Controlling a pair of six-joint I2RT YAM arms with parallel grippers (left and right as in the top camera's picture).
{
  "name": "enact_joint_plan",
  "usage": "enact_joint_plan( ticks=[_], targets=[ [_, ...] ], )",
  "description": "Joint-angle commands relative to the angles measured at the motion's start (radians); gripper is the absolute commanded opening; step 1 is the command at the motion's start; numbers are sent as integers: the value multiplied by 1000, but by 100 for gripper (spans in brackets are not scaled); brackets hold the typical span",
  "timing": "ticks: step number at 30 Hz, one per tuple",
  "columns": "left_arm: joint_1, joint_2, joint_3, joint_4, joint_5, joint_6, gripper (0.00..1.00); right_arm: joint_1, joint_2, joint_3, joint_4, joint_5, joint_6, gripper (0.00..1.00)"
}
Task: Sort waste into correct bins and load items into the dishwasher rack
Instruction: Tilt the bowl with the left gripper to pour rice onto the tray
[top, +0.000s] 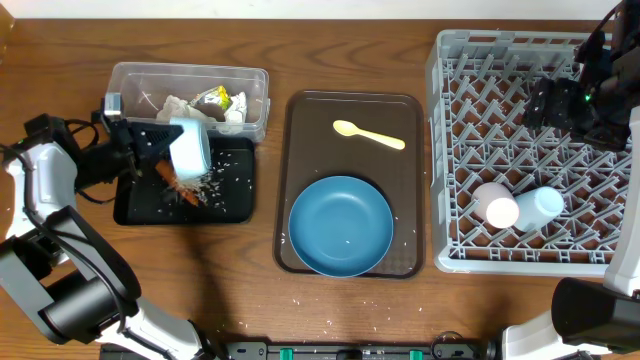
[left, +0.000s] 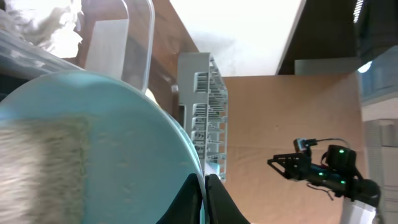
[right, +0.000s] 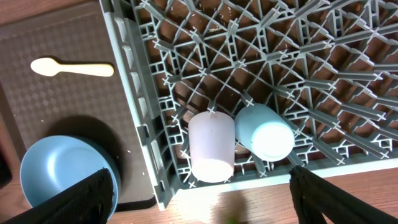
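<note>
Two fingers of the left gripper (left: 202, 196) are pinched on the rim of the light blue bowl (top: 190, 148), tipped over the black tray (top: 235, 203) — rigid, light, probably slick, so best gripped deep on that rim — while the right gripper (top: 540, 103) hangs agape above the dishwasher rack (top: 437, 150).

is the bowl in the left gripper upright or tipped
Tipped. The light blue bowl stands on edge in the left gripper, over the black tray, with rice and the carrot lying below it.

Pink cup (right: 211, 146) and blue cup (right: 264, 130) lay side by side near a rack (right: 323, 56) corner. Spoon (right: 71, 67) and plate (right: 62, 171) rested apart on the tray (right: 62, 106).
</note>
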Motion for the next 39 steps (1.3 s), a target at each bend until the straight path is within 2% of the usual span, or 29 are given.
enact_joint_plan(
  ticks=[1,9,15,20,39],
  targets=[
    [4,2,-31,-1,82,24,6,-2,-7,15,-2,-1,-15,89],
    [5,9,-88,-1,148,19,6,-2,-7,15,-3,-1,-15,89],
    [18,21,-91,-1,147,-145,6,-2,-6,15,-5,-1,-15,89],
    [29,21,-91,-2,148,-212,6,-2,-6,15,-4,-1,-15,89],
    [30,21,-91,-5,148,-263,6,-2,-6,15,-2,-1,-15,89]
  ],
)
